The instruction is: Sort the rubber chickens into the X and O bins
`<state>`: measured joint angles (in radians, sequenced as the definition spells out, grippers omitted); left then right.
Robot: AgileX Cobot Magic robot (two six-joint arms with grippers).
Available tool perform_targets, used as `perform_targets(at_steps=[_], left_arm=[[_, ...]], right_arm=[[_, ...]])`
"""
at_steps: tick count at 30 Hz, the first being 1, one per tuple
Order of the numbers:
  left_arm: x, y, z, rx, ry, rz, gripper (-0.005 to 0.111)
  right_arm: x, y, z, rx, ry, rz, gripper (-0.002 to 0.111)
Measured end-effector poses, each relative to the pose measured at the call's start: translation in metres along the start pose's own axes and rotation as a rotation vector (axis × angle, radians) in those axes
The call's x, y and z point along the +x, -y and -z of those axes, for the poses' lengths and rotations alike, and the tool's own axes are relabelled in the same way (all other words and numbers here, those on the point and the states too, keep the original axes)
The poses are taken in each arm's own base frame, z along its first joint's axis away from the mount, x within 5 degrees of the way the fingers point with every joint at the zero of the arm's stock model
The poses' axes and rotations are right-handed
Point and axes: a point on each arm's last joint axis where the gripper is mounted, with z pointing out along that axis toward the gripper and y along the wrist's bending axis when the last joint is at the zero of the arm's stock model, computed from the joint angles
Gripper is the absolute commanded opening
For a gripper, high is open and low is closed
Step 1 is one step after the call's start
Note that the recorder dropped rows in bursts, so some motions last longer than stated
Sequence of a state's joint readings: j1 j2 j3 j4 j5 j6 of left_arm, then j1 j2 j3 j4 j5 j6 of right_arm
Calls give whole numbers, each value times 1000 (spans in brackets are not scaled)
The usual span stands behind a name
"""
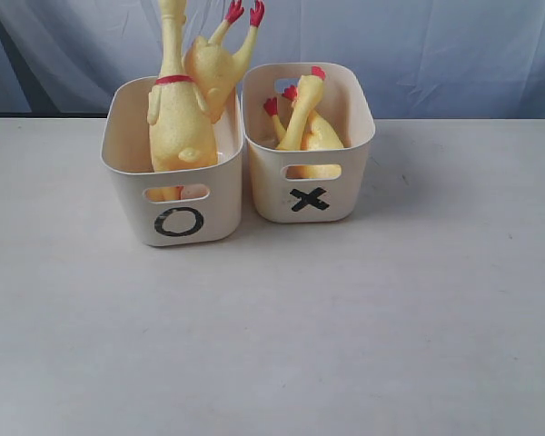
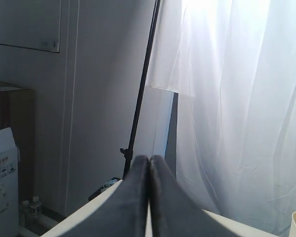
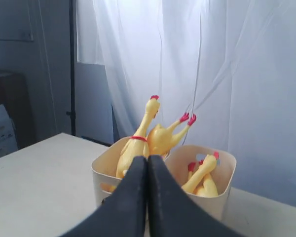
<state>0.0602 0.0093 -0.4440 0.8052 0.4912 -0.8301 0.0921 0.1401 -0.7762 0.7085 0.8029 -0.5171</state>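
Two matching bins stand side by side toward the far end of a pale, matte tabletop (image 1: 272, 345). Both are smooth cream plastic and rounded-rectangular, with an oval handle slot in the near wall. The left bin (image 1: 127, 195) carries a black O below its slot, and the right bin (image 1: 268, 195) carries a black X. Their rims sit just beside each other.

Four rubber chickens fill them, two in each. They are long and yellow, with slightly bumpy skin and red feet, combs and beaks. The two larger ones are in the left bin. The banded chicken (image 1: 180, 127) stands upright against the near wall with a red band round its neck; the frame edge of the exterior view cuts off its head. Behind it the upturned chicken (image 1: 216, 68) pokes both red feet into the air. The two smaller ones are in the right bin. The leaning chicken (image 1: 302, 118) lifts its red-combed head above the rim, and the low chicken (image 1: 327, 138) lies beside it.

The left tool (image 2: 149, 165) has two dark, flat-faced fingers pressed together with nothing between them. It faces a white curtain (image 2: 237, 98) and a thin black pole (image 2: 140, 89). The right tool (image 3: 147, 163) is also pressed together and empty, and points toward the two bins.
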Motion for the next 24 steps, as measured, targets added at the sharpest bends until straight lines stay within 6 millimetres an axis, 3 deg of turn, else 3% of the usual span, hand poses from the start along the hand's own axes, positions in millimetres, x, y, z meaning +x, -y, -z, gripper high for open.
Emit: perform_targets(at_steps=[8,24], left_arm=[[0,0,0,-3,0,-1,0],[0,0,0,-17,2,-3,0]], right_arm=[[3,-16,30,-5,114,57,-1],[3,-18,32,-19,126,49,-1]])
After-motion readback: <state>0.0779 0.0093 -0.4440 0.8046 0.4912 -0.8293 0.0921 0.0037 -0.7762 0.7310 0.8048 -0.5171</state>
